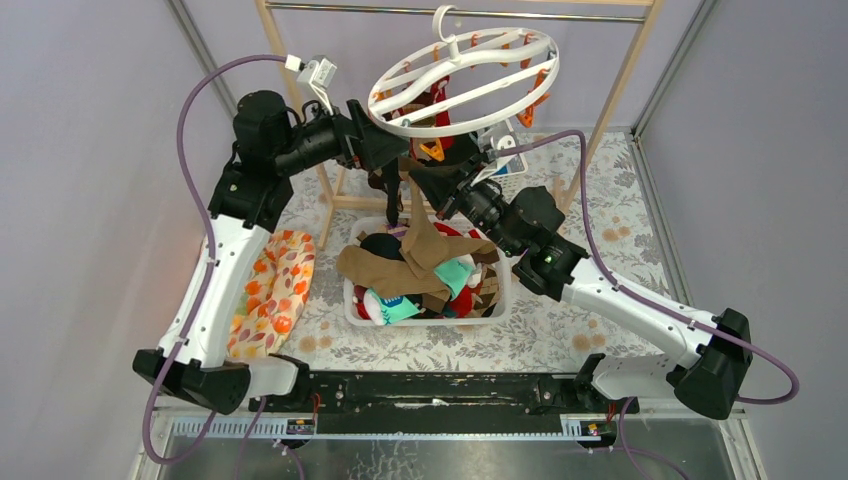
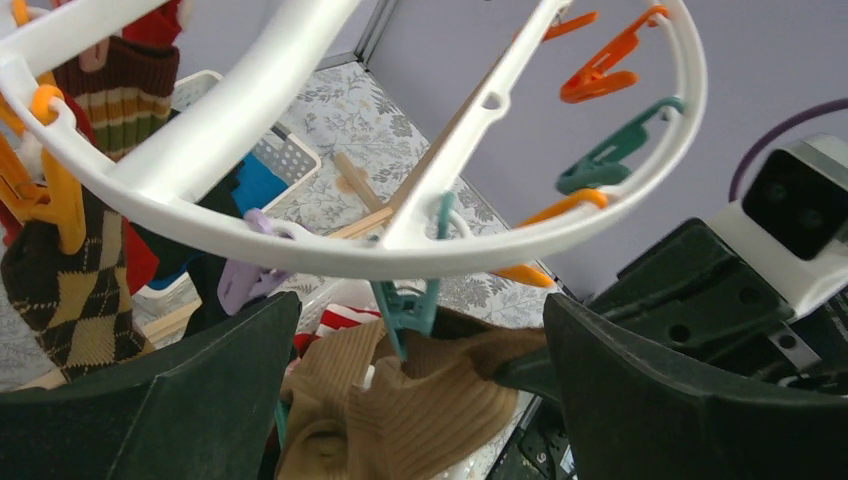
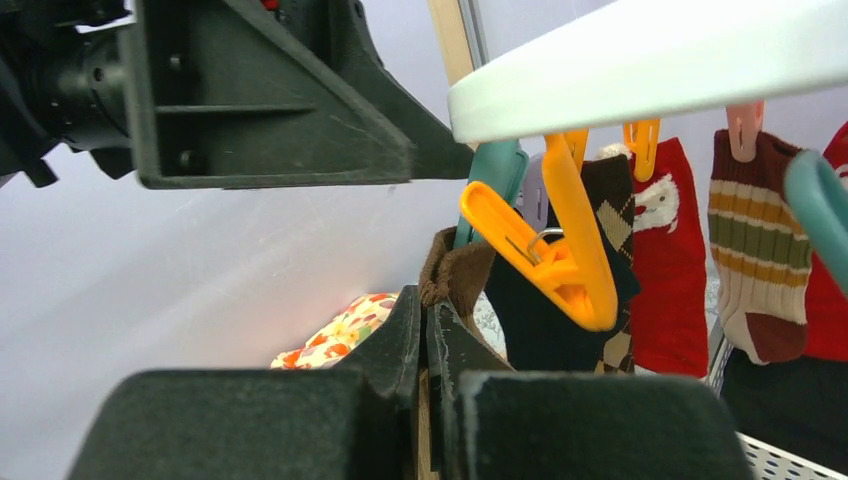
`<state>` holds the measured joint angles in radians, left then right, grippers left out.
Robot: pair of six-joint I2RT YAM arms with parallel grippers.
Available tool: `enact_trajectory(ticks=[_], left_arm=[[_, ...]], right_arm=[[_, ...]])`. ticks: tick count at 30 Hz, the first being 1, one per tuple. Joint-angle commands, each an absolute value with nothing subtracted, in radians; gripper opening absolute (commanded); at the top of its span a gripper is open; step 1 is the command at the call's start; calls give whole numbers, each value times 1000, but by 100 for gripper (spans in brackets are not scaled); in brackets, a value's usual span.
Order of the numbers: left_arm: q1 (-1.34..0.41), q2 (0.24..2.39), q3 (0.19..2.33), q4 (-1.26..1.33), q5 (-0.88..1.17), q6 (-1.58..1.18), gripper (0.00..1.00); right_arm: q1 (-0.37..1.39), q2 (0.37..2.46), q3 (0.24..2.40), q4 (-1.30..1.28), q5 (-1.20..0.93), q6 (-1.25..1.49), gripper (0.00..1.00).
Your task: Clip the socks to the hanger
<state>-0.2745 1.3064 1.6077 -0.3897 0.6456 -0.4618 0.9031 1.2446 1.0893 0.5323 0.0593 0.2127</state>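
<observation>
Softness is expected of the light, limp tan sock, so its ribbed cuff is judged the place to be held: there it is pinched by the right gripper beneath the hanger at a teal clip, the left gripper being spread wide

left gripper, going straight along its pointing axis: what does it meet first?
Probably the teal clip hanging from the hanger, right at the tan sock cuff. Both sit centred between the open left gripper fingers. The depth is unclear in the wrist view.
</observation>
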Motion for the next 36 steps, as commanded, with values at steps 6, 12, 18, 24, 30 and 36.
enact_trajectory(ticks=[6, 12, 18, 24, 30, 36], left_arm=[[-281, 1149, 1430, -447, 770, -346, 99], [-290, 1067, 1275, -480, 884, -275, 99], [-329, 1092, 1230, -474, 831, -258, 95], [-360, 1152, 1213, -452, 703, -258, 55], [-360, 1150, 1186, -427, 608, -257, 15], [-360, 1131, 1218, -465, 602, -204, 0]], right_arm=[[900, 1259, 1192, 508, 81, 298, 0], [900, 1314, 1258, 451, 78, 404, 0], [915, 1340, 1259, 466, 142, 467, 0], [923, 1347, 1257, 484, 138, 502, 0], [922, 1311, 1223, 497, 125, 537, 25], [895, 1218, 1137, 464, 119, 580, 63]])
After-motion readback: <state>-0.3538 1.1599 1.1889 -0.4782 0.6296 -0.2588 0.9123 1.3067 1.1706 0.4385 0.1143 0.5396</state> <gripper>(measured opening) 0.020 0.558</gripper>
